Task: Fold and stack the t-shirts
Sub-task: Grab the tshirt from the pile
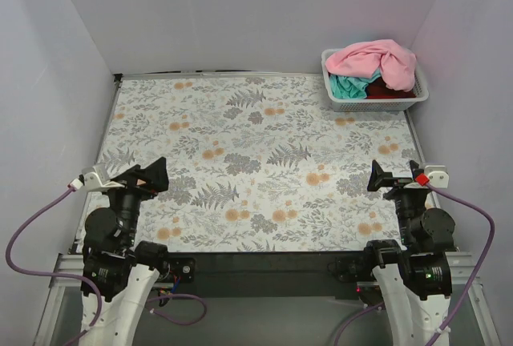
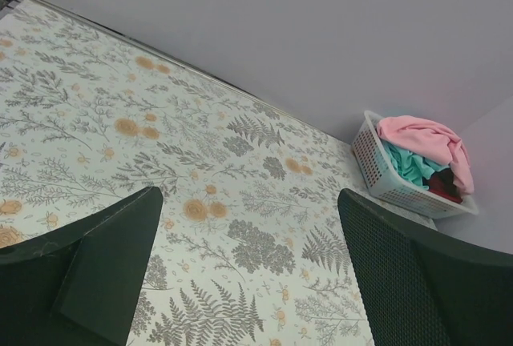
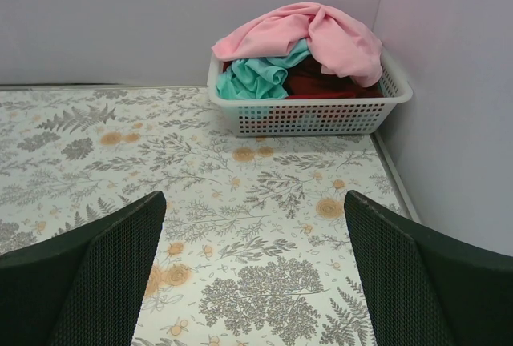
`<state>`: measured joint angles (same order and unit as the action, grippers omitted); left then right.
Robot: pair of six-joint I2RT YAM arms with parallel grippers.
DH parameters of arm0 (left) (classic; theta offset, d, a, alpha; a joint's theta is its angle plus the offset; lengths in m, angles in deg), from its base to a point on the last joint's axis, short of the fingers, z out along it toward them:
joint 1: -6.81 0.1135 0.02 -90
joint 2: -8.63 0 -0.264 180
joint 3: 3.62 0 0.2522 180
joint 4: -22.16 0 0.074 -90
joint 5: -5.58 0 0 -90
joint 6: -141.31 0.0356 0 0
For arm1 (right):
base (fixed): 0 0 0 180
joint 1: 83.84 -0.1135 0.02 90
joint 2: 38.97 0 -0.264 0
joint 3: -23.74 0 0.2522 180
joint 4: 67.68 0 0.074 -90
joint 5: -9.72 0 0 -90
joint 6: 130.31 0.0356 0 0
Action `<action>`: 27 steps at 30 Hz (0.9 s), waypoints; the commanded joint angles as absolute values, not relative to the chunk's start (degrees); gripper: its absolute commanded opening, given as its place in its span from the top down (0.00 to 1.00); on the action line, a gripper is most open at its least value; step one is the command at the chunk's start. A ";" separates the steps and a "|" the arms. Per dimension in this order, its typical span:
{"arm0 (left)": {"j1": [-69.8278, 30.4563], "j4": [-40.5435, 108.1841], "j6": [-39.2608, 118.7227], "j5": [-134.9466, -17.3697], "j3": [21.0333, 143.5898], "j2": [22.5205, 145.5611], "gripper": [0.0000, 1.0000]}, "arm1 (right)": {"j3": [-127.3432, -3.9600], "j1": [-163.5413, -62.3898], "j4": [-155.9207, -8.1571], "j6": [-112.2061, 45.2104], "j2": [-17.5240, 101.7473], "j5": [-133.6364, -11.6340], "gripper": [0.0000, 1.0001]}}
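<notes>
Pale grey walls closed in a table covered with a fern-and-flower print, bare but for one far right corner. There sat a white slatted plastic basket, its long side running across the table, and the t-shirts were all heaped inside: the light pink cotton t-shirt draped on top and spilling over the rim, the teal t-shirt bunched at the left end, the dark red t-shirt low at the right. None had been laid out or folded.

Both arms sat at the near edge. The left gripper and the right gripper were spread wide and empty. The basket lay almost straight ahead of the right gripper, well apart from it, but diagonally across the table from the left. I judged the right arm the nearer, and the pink t-shirt the first within reach.
</notes>
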<state>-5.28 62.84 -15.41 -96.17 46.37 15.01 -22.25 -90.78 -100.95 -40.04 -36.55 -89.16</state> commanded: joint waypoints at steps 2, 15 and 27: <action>-4.88 61.42 -15.49 -92.60 44.86 16.63 0.09 | -22.98 -91.13 -98.76 -38.82 -35.72 -91.17 0.02; -5.05 51.93 -18.03 -86.80 35.72 15.93 0.09 | -33.32 -91.13 -92.26 -38.64 -9.38 -85.20 0.02; -6.37 50.25 -17.33 -86.35 34.49 12.07 0.09 | -57.32 -88.16 -81.97 -33.20 30.88 -93.56 0.02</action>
